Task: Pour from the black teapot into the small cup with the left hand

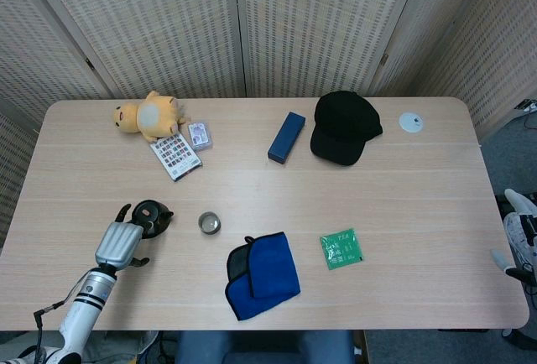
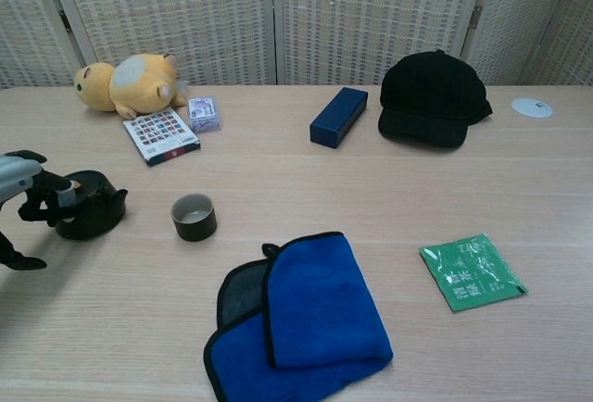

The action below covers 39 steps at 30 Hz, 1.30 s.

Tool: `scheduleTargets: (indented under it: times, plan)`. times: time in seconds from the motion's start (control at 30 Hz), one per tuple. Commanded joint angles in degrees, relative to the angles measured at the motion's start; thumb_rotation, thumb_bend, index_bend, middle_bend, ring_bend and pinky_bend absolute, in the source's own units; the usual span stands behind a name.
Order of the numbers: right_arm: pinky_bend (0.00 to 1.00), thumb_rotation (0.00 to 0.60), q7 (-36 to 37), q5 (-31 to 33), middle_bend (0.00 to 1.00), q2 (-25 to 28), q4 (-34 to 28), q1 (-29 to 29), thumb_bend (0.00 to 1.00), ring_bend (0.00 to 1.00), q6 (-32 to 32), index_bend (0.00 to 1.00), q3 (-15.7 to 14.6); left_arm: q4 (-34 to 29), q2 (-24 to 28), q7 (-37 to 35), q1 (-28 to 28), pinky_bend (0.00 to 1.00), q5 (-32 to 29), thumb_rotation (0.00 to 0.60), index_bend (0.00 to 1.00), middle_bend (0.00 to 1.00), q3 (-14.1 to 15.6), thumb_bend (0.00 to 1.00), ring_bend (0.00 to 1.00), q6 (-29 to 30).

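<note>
Left robot hand (image 1: 118, 243) at the near-left corner of the bench (image 1: 436, 213), fingers curled around the black teapot (image 1: 151, 215) — whether they clamp it or merely touch it cannot be told. The teapot stands upright on the bench, spout toward the small cup (image 1: 209, 223), which sits just to its right, upright and apart from it. In the chest view the same left robot hand (image 2: 20, 200) enters at the left edge, its fingers (image 2: 57, 188) against the teapot (image 2: 88, 205) near the cup (image 2: 194, 217). Right robot hand (image 1: 518, 238) lies off the bench's right edge — its state cannot be told. Also on the bench: blue cloth (image 1: 262, 274), green packet (image 1: 341, 248), black cap (image 1: 344, 127), navy box (image 1: 287, 137), plush toy (image 1: 149, 115).
</note>
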Motion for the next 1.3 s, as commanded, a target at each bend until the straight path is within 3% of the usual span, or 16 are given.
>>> scheduleTargets:
  times: [0.03,0.83,1.3]
  plan:
    - [0.0,0.6,-0.01,0.0,0.15,-0.01,0.02,-0.01,0.18,0.0,0.01,0.02,0.02,0.03,-0.02,0.06,-0.05,0.0,-0.33,0.6,0.45,0.47,0.08,0.14,0.47,-0.29]
    - [0.0,0.6,-0.07,0.21,0.15,-0.38,0.28,0.15,0.18,0.0,-0.53,0.02,0.09,0.9,-0.77,-0.04,-0.49,0.0,-2.22,0.6,0.49,0.5,0.94,0.14,0.49,-2.31]
    - [0.0,0.6,-0.06,0.57,0.15,-0.51,0.46,0.1,0.18,0.0,-0.56,0.02,0.25,1.85,-1.36,-2.61,-0.74,0.0,-1.37,0.6,0.68,0.73,0.54,0.14,0.69,-2.25]
